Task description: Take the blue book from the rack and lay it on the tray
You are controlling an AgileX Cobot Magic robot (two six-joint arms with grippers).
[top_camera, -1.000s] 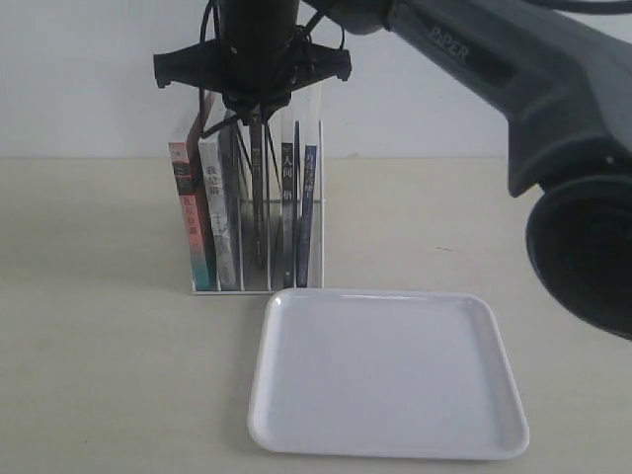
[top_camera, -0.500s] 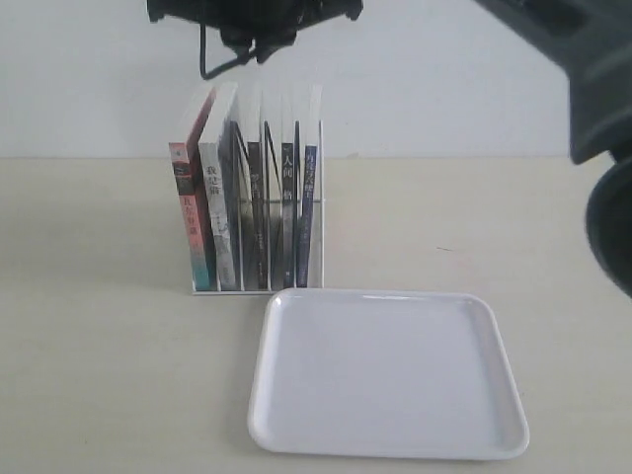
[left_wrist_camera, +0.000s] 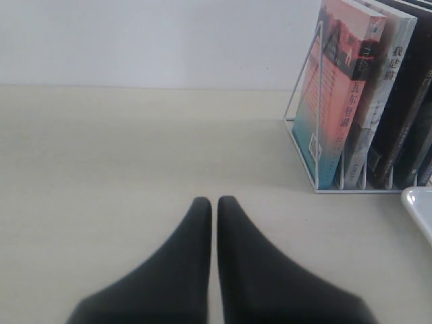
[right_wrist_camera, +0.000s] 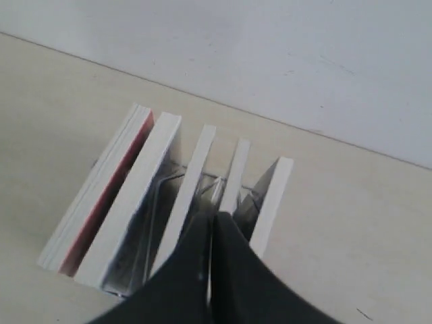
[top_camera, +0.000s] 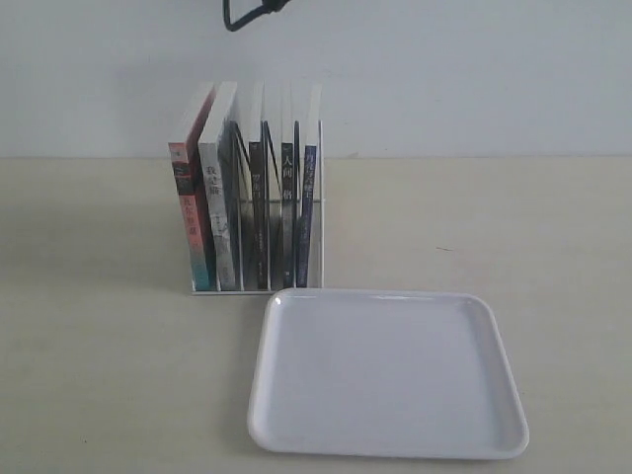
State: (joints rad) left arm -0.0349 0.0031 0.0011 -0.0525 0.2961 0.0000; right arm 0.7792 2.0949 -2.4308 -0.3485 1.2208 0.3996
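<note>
The white wire rack [top_camera: 321, 197] stands upright at the back of the table and holds several books. The blue book [top_camera: 308, 212] is the rightmost one, its narrow blue spine facing the tray [top_camera: 387, 434], which lies bare just in front. From above, the blue book's white page edge [right_wrist_camera: 275, 196] shows beside my right gripper [right_wrist_camera: 212, 216]. That gripper hangs shut and holds nothing, high over the middle books. My left gripper [left_wrist_camera: 214, 202] is shut and empty, low over the table to the left of the rack [left_wrist_camera: 300, 128]. Neither gripper shows in the exterior view.
A pink-and-teal book [top_camera: 190, 212] is leftmost in the rack, with black-spined books [top_camera: 255, 212] between it and the blue one. A black cable [top_camera: 247, 15] dangles at the top edge. A corner of the tray [left_wrist_camera: 420, 202] shows in the left wrist view.
My right arm has lifted from between the middle books straight up and out of the exterior view. All the books still stand in the rack. The tray has not moved.
</note>
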